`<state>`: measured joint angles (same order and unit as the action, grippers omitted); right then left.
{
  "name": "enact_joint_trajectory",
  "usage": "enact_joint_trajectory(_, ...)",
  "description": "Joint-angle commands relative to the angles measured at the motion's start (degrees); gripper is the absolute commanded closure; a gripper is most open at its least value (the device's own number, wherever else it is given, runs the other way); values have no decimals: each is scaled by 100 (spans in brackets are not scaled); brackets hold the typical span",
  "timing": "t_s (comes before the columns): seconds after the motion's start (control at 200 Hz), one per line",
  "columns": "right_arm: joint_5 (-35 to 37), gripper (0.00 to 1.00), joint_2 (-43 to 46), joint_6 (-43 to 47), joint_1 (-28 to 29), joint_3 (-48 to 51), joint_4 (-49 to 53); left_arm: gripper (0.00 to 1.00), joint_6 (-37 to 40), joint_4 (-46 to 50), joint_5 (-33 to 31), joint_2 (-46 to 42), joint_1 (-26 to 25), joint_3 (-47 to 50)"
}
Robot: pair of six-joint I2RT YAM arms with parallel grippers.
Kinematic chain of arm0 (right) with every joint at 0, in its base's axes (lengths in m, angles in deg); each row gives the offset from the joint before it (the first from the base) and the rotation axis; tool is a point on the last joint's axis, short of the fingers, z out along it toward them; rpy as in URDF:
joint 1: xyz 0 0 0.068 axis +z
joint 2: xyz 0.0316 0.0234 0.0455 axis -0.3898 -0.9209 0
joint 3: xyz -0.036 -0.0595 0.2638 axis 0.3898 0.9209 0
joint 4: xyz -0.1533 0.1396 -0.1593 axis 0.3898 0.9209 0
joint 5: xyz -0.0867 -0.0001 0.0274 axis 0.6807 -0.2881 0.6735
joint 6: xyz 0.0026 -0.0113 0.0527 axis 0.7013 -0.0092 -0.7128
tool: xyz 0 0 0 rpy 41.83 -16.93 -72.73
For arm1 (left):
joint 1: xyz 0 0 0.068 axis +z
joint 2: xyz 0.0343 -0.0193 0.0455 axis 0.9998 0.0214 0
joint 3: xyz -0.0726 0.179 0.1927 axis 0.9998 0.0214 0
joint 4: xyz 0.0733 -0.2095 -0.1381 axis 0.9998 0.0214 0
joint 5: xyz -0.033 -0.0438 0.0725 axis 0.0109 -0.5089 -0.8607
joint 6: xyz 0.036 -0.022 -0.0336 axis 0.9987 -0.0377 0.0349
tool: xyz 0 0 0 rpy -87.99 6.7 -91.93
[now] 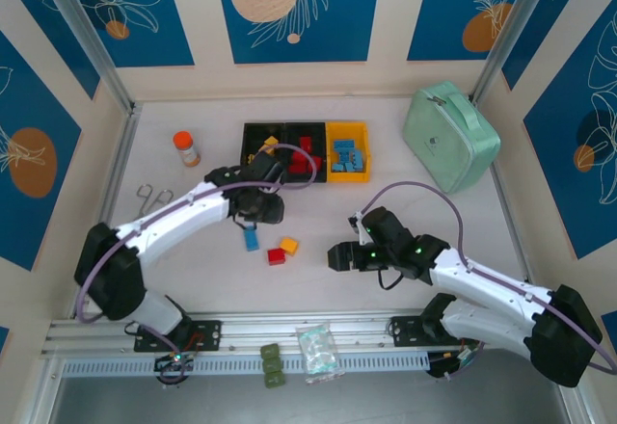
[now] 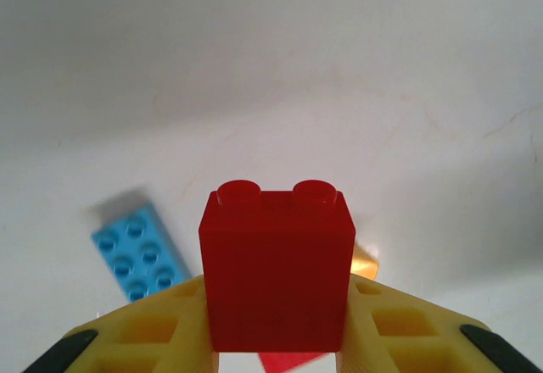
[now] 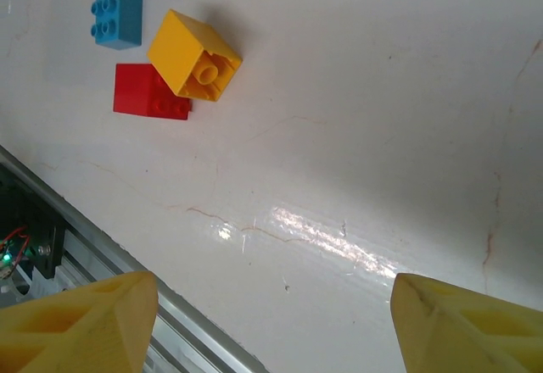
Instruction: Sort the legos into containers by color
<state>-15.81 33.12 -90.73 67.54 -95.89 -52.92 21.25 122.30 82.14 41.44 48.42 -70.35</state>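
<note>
Three joined containers (image 1: 347, 178): two black, one yellow-orange. In front of them lie one blue lego (image 1: 252, 239), one yellow lego (image 1: 288, 246) and one red lego (image 1: 277, 256), three loose. A second red lego (image 2: 276, 271) is gripped in the left claw (image 2: 276, 309). One bottle (image 1: 186, 148), one green case (image 1: 450, 136).

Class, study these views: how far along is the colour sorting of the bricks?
Done: blue bricks lie in the yellow-orange bin, red bricks in the middle black bin. In hand: the left hand is shut on a red brick. Left: a long blue brick, a second red brick and a yellow brick on the table; the right hand is open.
</note>
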Motion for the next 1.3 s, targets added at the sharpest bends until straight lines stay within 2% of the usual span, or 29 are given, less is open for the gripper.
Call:
enact_joint_trajectory(0.0, 102, 27, 119, -80, -34, -43, -61, 67, 510, -19, 243, 591, 145, -712)
enact_joint_trajectory(0.225, 205, 27, 27, -138, -47, -90, -113, 69, 816, -15, 455, 1888, 344, -2206)
enact_joint_trajectory(0.485, 805, 27, 160, -54, -265, -334, -164, 69, 1006, 228, 531, 3084, 599, -3682)
enact_joint_trajectory(0.68, 577, 27, -115, 177, -778, -637, -245, 69, 1099, 577, 538, 3915, 698, -4897)
enact_joint_trajectory(0.945, 571, 27, -49, 105, -816, -572, -226, 67, 1095, 1069, 494, 4972, 801, -6460)
enact_joint_trajectory(1.11, 659, 27, 174, 40, -828, -485, -76, 61, 1033, 1147, 658, 5374, 889, -6992)
enact_joint_trajectory(1.241, 684, 27, 267, 9, -828, -439, -2, 45, 1009, 1176, 730, 5402, 894, -7146)
enact_joint_trajectory(1.296, 678, 27, 278, -17, -830, -415, -9, 42, 1006, 1178, 769, 5328, 893, -7134)
